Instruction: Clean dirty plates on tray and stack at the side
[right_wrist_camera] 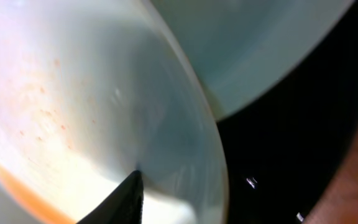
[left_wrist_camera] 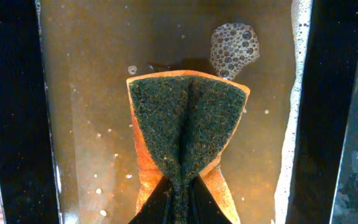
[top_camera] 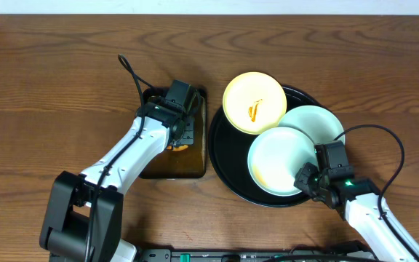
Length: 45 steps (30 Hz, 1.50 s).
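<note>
Three plates lie on the round black tray [top_camera: 228, 156]. The pale yellow plate [top_camera: 254, 102] with an orange smear leans on the tray's far rim. One mint-blue plate [top_camera: 315, 124] lies at the right. The other mint-blue plate [top_camera: 278, 160], with orange residue, overlaps it at the front. My right gripper [top_camera: 304, 177] is closing on this front plate's [right_wrist_camera: 73, 93] rim; one finger [right_wrist_camera: 120, 202] lies on its inner face. My left gripper [top_camera: 177, 131] is shut on an orange sponge with a green scouring face [left_wrist_camera: 185, 118], held in brown soapy water.
A dark rectangular pan [top_camera: 172, 164] of brownish water stands left of the tray; its walls [left_wrist_camera: 11, 112] show on both sides in the left wrist view. A patch of foam [left_wrist_camera: 234, 48] floats beyond the sponge. The table [top_camera: 49, 87] is brown wood.
</note>
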{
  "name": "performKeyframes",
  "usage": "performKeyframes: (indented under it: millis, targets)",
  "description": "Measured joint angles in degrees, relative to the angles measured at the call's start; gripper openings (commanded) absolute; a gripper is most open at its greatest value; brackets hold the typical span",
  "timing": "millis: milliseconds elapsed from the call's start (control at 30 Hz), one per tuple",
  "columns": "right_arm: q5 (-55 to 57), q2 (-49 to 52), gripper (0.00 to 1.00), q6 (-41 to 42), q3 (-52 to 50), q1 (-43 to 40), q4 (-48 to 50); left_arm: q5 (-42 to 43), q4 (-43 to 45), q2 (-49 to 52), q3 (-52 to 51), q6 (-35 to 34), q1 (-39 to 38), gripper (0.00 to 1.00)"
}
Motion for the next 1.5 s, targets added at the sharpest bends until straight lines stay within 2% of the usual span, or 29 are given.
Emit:
performKeyframes:
  millis: [67, 267, 367, 533, 733, 1033, 1500]
  targets:
    - [-0.17, 0.00, 0.22, 0.46, -0.52, 0.00, 1.36, -0.02, 0.00, 0.00, 0.00, 0.00, 0.00, 0.08]
    - [-0.68, 0.00, 0.12, 0.74, -0.92, 0.00, 3.02, -0.02, 0.00, 0.00, 0.00, 0.00, 0.00, 0.08]
    - [-0.85, 0.00, 0.01, 0.61, -0.92, 0.00, 3.45, -0.02, 0.00, 0.00, 0.00, -0.02, 0.00, 0.08]
    - [-1.36, -0.17, 0.01, 0.59, -0.92, 0.00, 4.85, -0.02, 0.00, 0.00, 0.00, 0.00, 0.00, 0.09]
    - [-3.56, -0.28, 0.01, -4.22, -1.09, 0.00, 10.40, -0.02, 0.02, 0.00, 0.00, 0.00, 0.00, 0.09]
    - [-5.95, -3.65, 0.01, -16.28, 0.92, 0.00, 12.41, -0.02, 0.00, 0.00, 0.00, 0.00, 0.00, 0.09]
    - [0.46, -4.94, 0.01, -34.05, 9.88, 0.02, 12.79, -0.02, 0.00, 0.00, 0.00, 0.00, 0.00, 0.09]
